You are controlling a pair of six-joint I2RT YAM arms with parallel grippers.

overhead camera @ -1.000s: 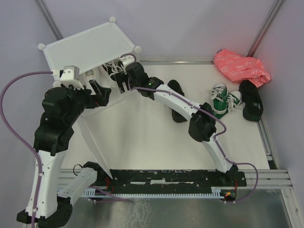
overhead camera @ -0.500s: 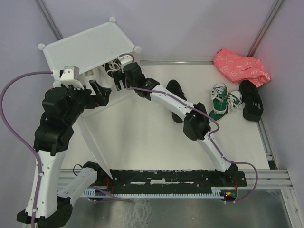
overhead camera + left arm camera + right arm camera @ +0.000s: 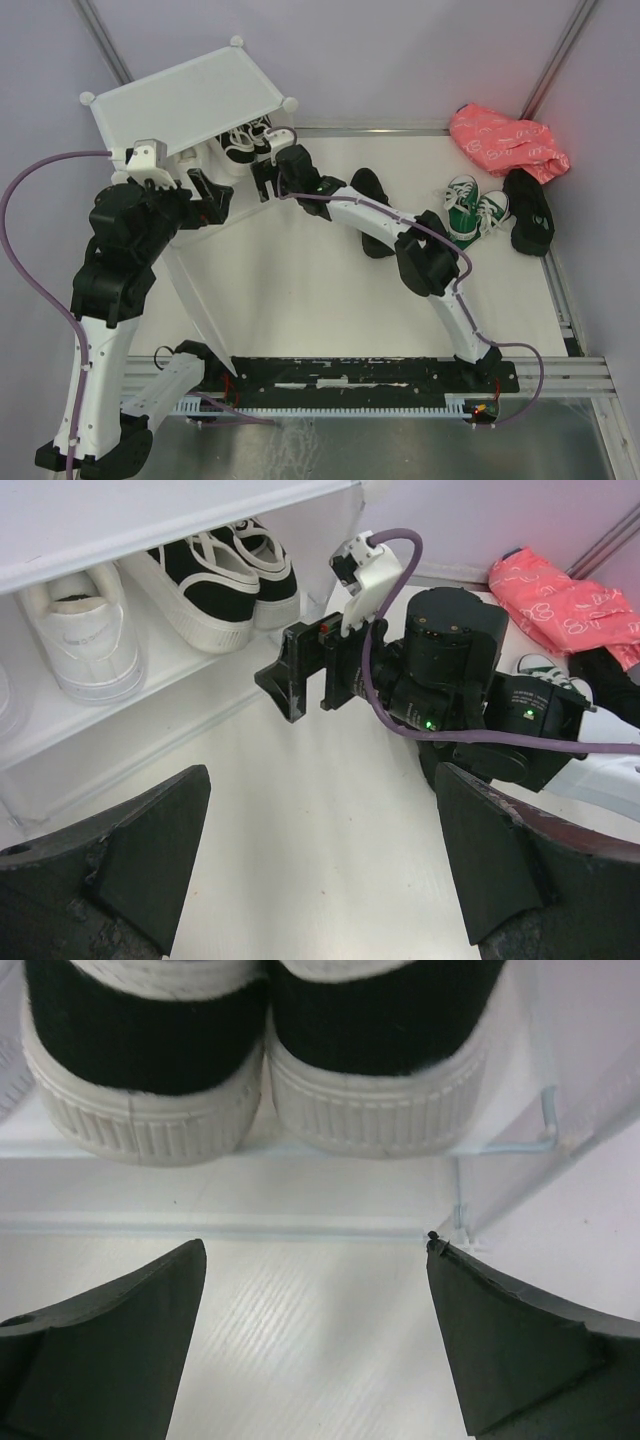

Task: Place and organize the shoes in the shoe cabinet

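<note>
The right gripper [image 3: 310, 1250] is standing spread wide and gripping nothing, its fingers hanging just before the toes of the black sneakers [image 3: 150, 1050] on the shoe cabinet [image 3: 180, 100] shelf. The left gripper [image 3: 320, 780] is gaping empty nearby. The left wrist view is showing a white sneaker [image 3: 85, 630] beside that pair. The top view is showing green sneakers [image 3: 470, 208] and plain black shoes [image 3: 530, 215] lying well apart to the right.

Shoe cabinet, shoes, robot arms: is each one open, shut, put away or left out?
shoe cabinet, door open
black sneakers, on the shelf inside
white sneaker, on the shelf inside
green sneakers, out on the table
plain black shoes, out on the table
left end effector, open and empty
right end effector, open and empty
</note>
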